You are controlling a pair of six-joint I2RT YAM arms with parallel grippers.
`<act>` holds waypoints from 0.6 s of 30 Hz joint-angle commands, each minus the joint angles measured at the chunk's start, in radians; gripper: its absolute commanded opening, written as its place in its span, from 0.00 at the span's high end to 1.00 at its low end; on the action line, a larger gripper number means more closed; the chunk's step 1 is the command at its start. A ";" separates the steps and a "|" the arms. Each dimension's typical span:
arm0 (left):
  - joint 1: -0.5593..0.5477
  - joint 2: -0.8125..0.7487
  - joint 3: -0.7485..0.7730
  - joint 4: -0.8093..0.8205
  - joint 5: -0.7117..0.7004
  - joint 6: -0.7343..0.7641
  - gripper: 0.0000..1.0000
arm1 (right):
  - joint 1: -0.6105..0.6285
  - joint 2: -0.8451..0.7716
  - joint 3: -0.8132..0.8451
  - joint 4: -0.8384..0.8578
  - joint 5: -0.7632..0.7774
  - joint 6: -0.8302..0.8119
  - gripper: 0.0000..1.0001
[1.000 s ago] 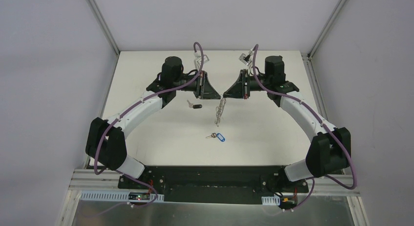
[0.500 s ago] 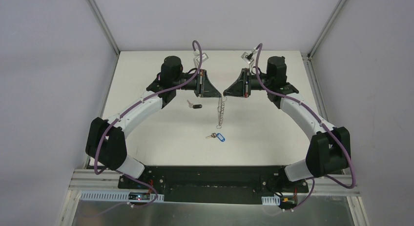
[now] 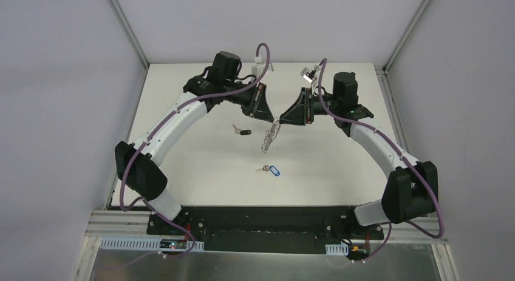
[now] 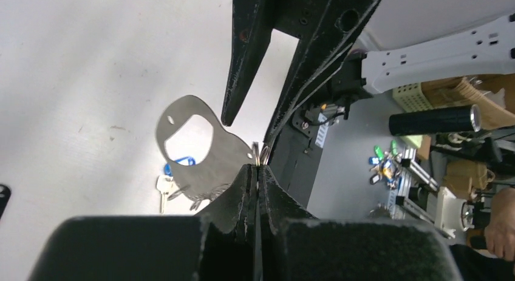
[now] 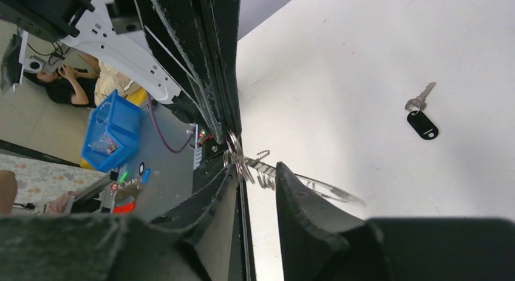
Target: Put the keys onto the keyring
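The keyring hangs above the table's middle, a pale silvery loop with small metal clips along one edge. My left gripper is shut on the small rings at its top. My right gripper faces it tip to tip, open, with those rings by its left finger. The loop shows edge-on past the right finger. Of the keys, the black-headed one lies left of the keyring. The blue-tagged one lies nearer the bases.
The white table ends at grey walls left, right and behind. Both arm bases sit on a black bar at the near edge. A blue bin and clutter lie off the table.
The left gripper has shut on the keyring's top rings and the right gripper has opened off them. The left arm has swung right, and the keyring now hangs tilted to the lower left.
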 commanded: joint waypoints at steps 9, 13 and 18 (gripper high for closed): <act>-0.084 0.121 0.327 -0.573 -0.105 0.236 1.00 | 0.008 -0.065 0.062 -0.079 -0.073 -0.135 0.59; -0.095 0.120 0.309 -0.537 -0.078 0.227 1.00 | 0.023 -0.070 0.049 -0.084 -0.085 -0.143 0.59; -0.099 0.116 0.294 -0.497 -0.063 0.210 1.00 | 0.045 -0.073 0.029 -0.083 -0.107 -0.147 0.60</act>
